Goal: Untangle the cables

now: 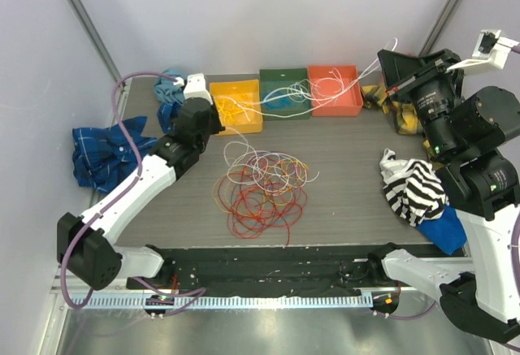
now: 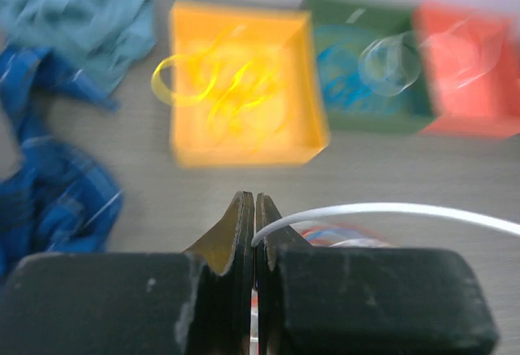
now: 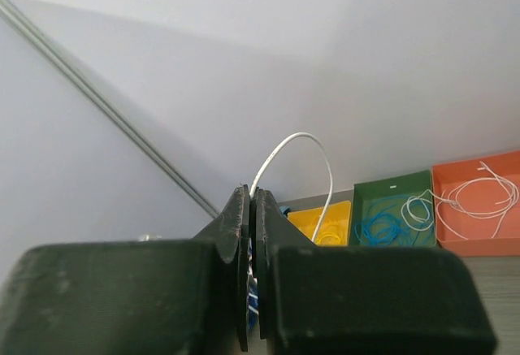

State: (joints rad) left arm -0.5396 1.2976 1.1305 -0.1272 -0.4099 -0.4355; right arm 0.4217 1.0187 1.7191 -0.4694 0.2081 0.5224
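The cables (image 1: 264, 184) lie mostly as one red, orange, yellow and white tangle in the middle of the surface (image 1: 349, 184). More strands sit in the yellow bin (image 1: 236, 105), green bin (image 1: 284, 93) and orange bin (image 1: 335, 89) along the far edge. The left claw (image 2: 254, 202) is pressed together on a white cable (image 2: 390, 207) at the heap's far-left edge. The right claw (image 3: 248, 196), raised at the far right, pinches a white strand (image 3: 301, 140).

To do this step well, I judge the left arm should lift slowly and away from the heap, watching for coils that ride up with it (a snagged loop would drag the whole pile).

Whether both claws hold the same wire cannot be told. The left wrist view is blurred, and the fingers hide where each strand is gripped.
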